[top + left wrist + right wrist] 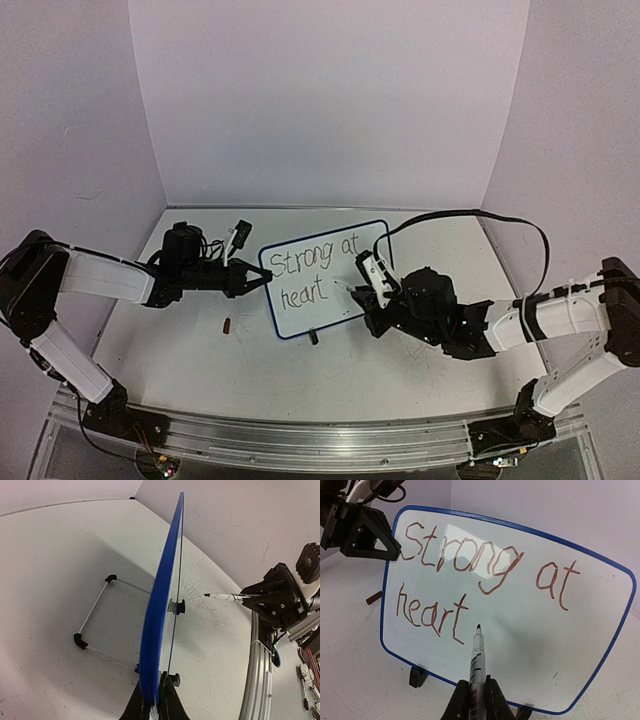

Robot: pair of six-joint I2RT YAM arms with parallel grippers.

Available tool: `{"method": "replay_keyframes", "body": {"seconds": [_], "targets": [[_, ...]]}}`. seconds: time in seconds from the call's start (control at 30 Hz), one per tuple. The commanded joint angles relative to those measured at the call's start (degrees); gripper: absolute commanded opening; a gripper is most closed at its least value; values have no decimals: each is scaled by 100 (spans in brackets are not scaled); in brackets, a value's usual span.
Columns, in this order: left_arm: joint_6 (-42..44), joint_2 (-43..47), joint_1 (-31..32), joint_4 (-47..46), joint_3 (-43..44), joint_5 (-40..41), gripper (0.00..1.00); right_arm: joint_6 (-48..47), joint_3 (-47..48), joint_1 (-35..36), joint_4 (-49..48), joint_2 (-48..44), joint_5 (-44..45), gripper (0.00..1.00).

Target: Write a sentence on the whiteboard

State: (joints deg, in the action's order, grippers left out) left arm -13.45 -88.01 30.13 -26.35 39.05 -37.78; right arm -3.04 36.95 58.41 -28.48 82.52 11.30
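Centre frame, the whiteboard [322, 320] stands upright, its left edge pinched by the closed left gripper [264, 283] — the sentence [487, 580] on it reads "Strong at heart" — while the right gripper [475, 697], clamped on a marker [476, 655], points its tip, seemingly just clear, right of "heart".

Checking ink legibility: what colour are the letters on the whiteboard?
Reddish-brown letters, clearest in the right wrist view.
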Motion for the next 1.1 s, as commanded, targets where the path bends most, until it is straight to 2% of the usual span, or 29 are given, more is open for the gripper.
{"method": "replay_keyframes", "body": {"seconds": [0.0, 0.1, 0.27, 0.67, 1.07], "targets": [[276, 47, -73, 438, 103, 851, 0, 88, 171, 4, -238, 112, -48, 0], [282, 66, -80, 446, 92, 851, 0, 119, -161, 4, -519, -97, 182, 0], [299, 46, -76, 455, 80, 854, 0, 93, -379, 9, -678, -226, 72, 0], [301, 12, -68, 464, 121, 798, 0, 260, 198, -4, -484, 467, 371, 0], [342, -44, -68, 466, 172, 745, 0, 453, 255, -16, -484, 675, 621, 0]]}}
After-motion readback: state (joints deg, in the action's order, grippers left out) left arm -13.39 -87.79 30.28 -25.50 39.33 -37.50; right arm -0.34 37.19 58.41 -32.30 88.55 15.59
